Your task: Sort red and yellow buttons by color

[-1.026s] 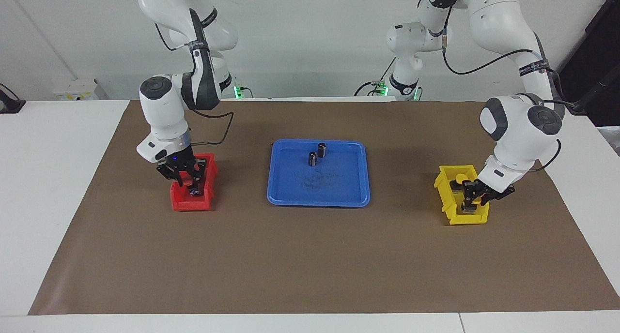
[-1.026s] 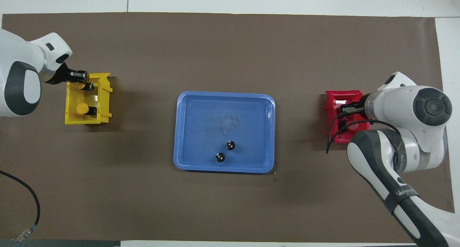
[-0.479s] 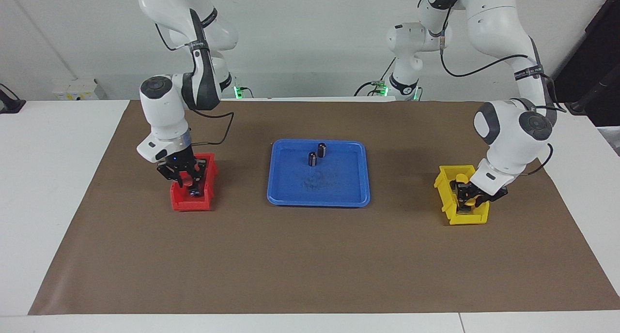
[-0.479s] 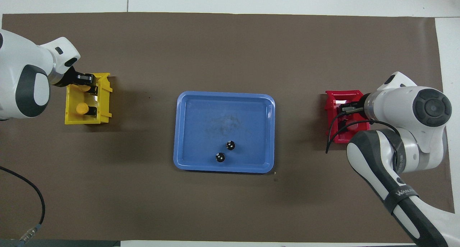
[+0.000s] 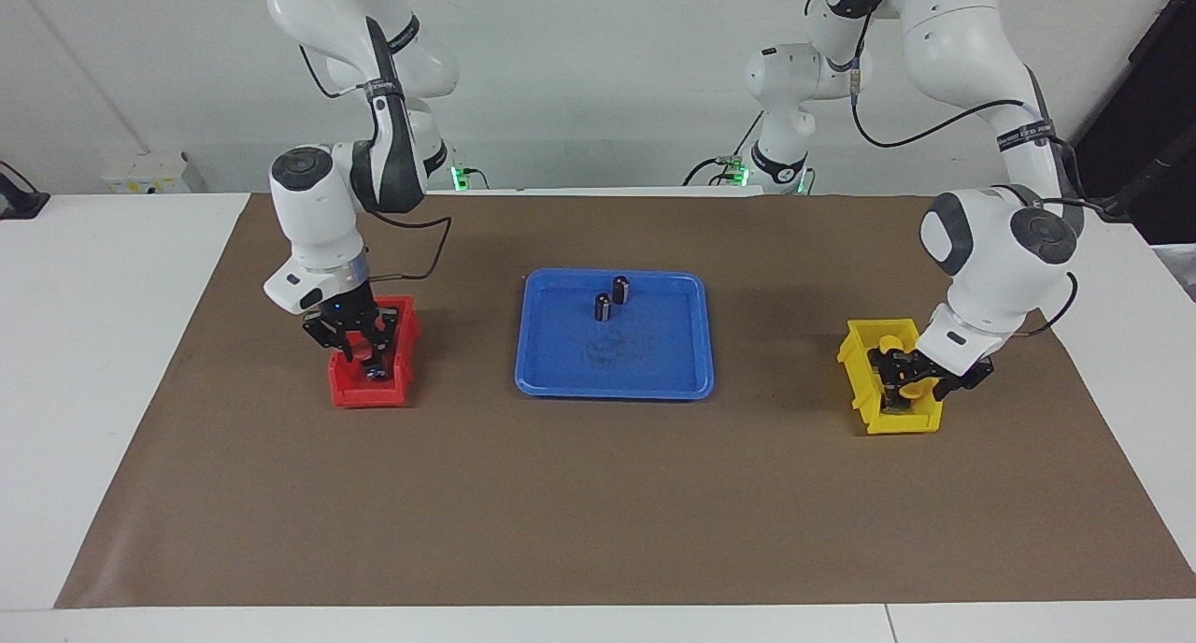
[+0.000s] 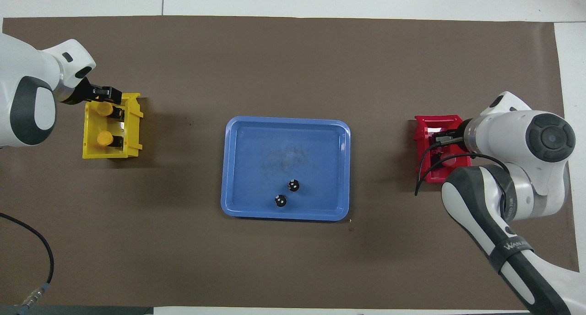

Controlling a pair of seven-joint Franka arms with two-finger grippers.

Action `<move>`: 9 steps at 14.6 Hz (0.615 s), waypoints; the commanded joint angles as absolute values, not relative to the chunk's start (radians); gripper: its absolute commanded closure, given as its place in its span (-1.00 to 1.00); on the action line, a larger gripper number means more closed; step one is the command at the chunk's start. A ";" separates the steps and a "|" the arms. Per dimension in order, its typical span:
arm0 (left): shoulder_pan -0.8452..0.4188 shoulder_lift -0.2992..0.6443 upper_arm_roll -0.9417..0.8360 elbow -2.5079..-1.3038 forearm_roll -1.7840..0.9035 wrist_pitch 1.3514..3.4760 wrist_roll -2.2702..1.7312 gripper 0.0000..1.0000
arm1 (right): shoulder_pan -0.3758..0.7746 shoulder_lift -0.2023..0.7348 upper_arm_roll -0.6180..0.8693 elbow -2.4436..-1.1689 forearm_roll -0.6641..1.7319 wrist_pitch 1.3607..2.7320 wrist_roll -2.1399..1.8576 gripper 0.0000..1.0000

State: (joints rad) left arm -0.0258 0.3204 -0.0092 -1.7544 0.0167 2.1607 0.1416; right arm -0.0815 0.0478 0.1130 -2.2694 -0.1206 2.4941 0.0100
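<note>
Two yellow buttons [image 6: 105,108] lie in the yellow bin [image 6: 132,136] beneath the left gripper [image 5: 908,388] (finger state unclear); the right gripper [image 5: 360,342], also unclear, hangs over the red bin [image 5: 369,395]. "WANJA" marks one arm.

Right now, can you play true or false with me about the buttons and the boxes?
1. Two yellow buttons sit in the yellow bin. True.
2. The blue tray holds red buttons. False: only two dark cylinders with no coloured caps stand in it.
3. The left end effector is at the yellow bin. True.
4. The right end effector is over the blue tray. False: it is at the red bin.
5. The yellow bin lies at the right arm's end of the table. False: it is at the left arm's end.
</note>
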 commanded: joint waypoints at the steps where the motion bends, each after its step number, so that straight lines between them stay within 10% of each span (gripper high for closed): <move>1: -0.026 0.302 -0.005 -1.655 0.012 2.016 0.158 -0.71 | -0.087 0.038 0.120 -2.289 -0.101 2.525 -0.015 0.22; 2: -0.025 0.290 -0.006 -1.616 0.011 1.946 0.158 -0.99 | -0.087 0.044 0.120 -2.290 -0.100 2.526 -0.018 0.23; 6: -0.035 0.246 -0.014 -1.471 -0.002 1.683 0.160 -1.00 | -0.084 0.066 0.120 -2.283 -0.101 2.533 -0.015 0.15; 9: -0.049 0.137 -0.012 -1.477 -0.009 1.611 0.158 -1.00 | -0.084 0.066 0.120 -2.278 -0.101 2.523 -0.017 -0.59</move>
State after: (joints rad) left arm -0.0351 0.2046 -0.0197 -1.4679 0.0083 1.6709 0.1423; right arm -0.0796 0.0675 0.1139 -2.2759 -0.1206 2.5128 0.0099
